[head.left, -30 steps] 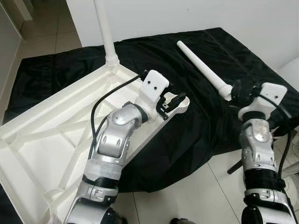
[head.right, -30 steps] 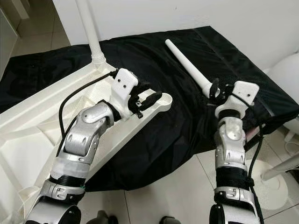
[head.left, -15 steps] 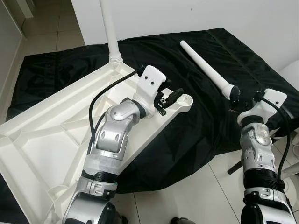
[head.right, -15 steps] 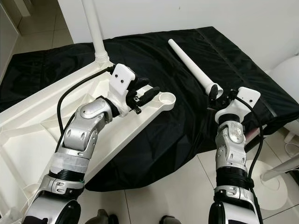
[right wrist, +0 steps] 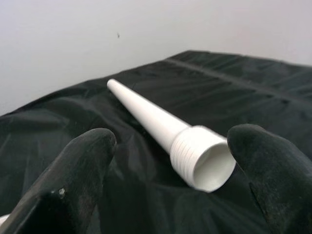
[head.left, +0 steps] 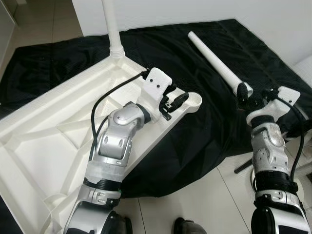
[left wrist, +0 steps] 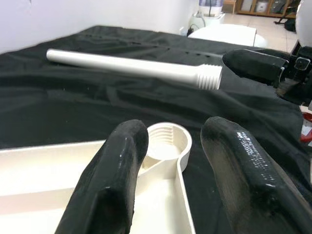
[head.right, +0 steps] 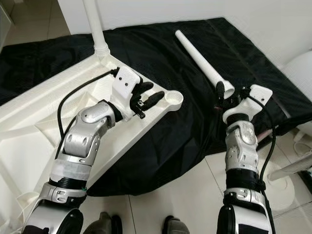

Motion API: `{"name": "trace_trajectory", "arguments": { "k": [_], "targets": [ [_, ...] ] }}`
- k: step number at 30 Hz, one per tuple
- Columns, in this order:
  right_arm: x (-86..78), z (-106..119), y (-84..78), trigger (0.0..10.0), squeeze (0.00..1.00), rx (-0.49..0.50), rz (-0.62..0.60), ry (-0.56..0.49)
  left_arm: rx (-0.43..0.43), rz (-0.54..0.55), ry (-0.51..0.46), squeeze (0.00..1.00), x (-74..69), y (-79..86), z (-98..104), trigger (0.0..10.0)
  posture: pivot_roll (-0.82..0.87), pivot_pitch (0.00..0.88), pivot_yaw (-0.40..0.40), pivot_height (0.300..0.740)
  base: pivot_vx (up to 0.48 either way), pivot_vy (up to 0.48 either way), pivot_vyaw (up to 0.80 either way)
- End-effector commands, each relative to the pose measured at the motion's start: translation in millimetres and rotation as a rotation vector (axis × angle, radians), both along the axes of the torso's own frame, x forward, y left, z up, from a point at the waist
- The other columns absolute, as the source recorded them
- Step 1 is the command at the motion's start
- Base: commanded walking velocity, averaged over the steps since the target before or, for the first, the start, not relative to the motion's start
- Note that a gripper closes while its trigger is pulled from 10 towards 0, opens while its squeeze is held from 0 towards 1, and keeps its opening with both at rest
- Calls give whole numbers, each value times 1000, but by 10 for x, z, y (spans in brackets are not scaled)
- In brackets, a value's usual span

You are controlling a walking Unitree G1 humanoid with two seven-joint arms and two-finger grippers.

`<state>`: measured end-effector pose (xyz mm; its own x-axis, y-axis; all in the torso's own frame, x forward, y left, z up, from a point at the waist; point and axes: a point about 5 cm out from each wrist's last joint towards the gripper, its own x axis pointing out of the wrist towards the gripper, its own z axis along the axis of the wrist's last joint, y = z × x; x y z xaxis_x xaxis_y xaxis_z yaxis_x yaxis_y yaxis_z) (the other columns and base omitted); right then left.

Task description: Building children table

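The right gripper, fingers apart, sat at the threaded end of the loose leg, right of centre on the black cloth. Light, stiff, smooth plastic; best gripped near the threads. The left gripper, open, hovered over the tabletop socket. Earlier, the right gripper was higher.

no readable text, no labels, no brands, no numbers

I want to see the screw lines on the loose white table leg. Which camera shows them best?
The right wrist view: the leg's ridged, hollow end sits close between the right hand's open fingers. The left wrist view shows the ridges sideways, farther off. The eye views show them tiny.
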<state>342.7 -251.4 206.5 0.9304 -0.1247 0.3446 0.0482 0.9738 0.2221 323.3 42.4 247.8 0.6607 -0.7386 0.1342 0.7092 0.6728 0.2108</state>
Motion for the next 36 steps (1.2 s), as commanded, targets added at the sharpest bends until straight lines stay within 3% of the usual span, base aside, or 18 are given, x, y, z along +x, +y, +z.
{"name": "trace_trajectory", "arguments": {
  "k": [1,16,17,22,26,36],
  "targets": [
    [-13,-15,6,10000,0,11,15,5,-32,153,16,0,34,82,-16,10000,13,302,51,740,0,0,0],
    [20,116,40,10000,0,31,64,-50,-29,155,37,0,-26,197,59,10000,32,385,72,740,0,0,0],
    [41,151,31,10000,0,25,71,-58,-39,105,33,0,-96,176,84,10000,33,388,74,740,0,0,0],
    [62,200,20,10000,0,20,82,-71,-44,48,27,0,-187,141,103,10000,39,397,75,740,0,0,0],
    [108,283,6,10000,0,-8,111,-94,-79,-87,-5,0,-396,65,194,10000,48,399,72,740,0,0,0],
    [148,335,35,10000,0,-25,162,-124,-95,-162,-51,0,-541,24,303,10000,60,399,65,740,0,0,0]
  ]
}}
